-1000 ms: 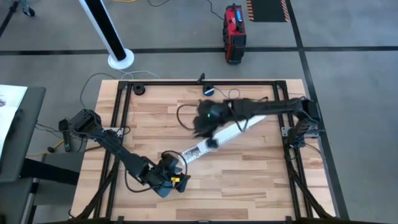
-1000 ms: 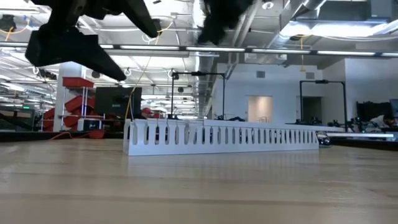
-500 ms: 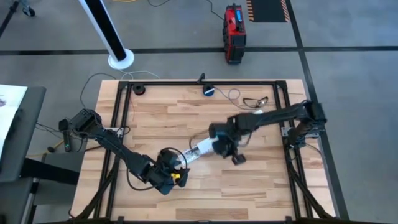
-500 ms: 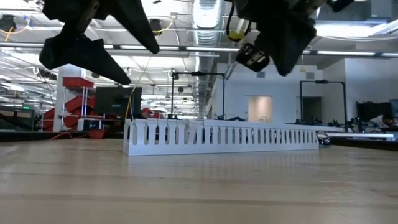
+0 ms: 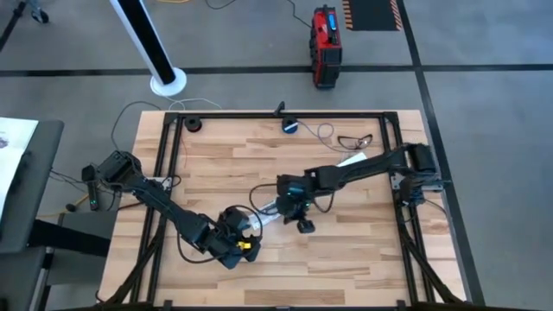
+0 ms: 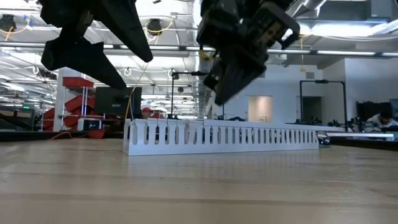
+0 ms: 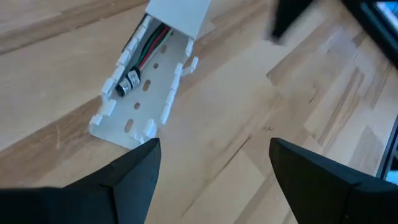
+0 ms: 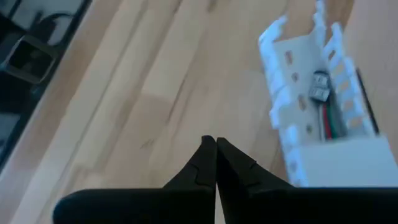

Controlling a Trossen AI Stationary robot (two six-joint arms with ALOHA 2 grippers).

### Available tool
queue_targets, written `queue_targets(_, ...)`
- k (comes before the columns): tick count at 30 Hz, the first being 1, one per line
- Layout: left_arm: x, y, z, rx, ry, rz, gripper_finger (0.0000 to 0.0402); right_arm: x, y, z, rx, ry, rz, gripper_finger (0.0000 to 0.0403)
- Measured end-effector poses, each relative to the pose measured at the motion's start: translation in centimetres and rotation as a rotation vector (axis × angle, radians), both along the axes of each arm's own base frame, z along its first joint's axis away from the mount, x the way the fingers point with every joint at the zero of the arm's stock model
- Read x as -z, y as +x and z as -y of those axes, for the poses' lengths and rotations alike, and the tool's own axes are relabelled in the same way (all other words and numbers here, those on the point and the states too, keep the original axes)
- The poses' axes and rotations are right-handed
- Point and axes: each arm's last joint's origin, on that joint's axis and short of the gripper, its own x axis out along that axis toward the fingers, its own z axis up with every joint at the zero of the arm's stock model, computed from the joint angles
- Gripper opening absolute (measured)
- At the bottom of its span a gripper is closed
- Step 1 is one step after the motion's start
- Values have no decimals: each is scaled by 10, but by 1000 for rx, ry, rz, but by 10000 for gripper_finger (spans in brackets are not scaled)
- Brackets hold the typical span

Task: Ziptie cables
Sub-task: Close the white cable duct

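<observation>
The right gripper (image 5: 304,225) hangs above the middle of the table (image 5: 363,250) with its two fingers pressed tip to tip and nothing between them, as the right wrist view shows. The left gripper (image 5: 244,244) hovers near the table's front edge, fingers spread wide and empty.

The cables (image 7: 148,50), red, green and dark, lie inside a white slotted cable duct (image 7: 144,93), running along its length. Their dark connector ends (image 7: 129,83) stop short of the duct's open end, which points toward the left gripper. Farther along, a white cover (image 7: 179,14) closes the channel and hides the rest of the cables.

In the high view the duct runs diagonally from near the left gripper toward the back right corner, mostly hidden under the right arm. From table height only its slotted side wall (image 6: 224,138) shows; the cables cannot be seen there.
</observation>
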Motion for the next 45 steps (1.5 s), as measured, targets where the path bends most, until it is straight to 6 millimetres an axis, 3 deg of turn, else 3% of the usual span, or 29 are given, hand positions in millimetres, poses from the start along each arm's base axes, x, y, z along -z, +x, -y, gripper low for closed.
queue_targets(10, 1, -1, -1, 29, 16, -37, 295, 40, 17, 12, 38, 5, -39, 0)
queue_targets(23, 1, 1, -4, 33, 29, -34, 295, 37, 38, 54, 273, 111, 97, 0)
queue_targets(26, 1, 1, -5, 33, 42, -39, 295, 23, 41, 62, 308, 133, 160, 0)
queue_targets(33, 2, 3, -13, 178, 230, -131, 295, -46, 39, 80, 308, 117, 301, 0)
queue_targets(38, 1, 7, -15, 129, 199, -88, 295, -90, 14, 96, 283, 20, 353, 0)
queue_targets(45, 5, 14, -32, 16, 112, -65, 295, -119, -23, 118, 335, -24, 317, 0)
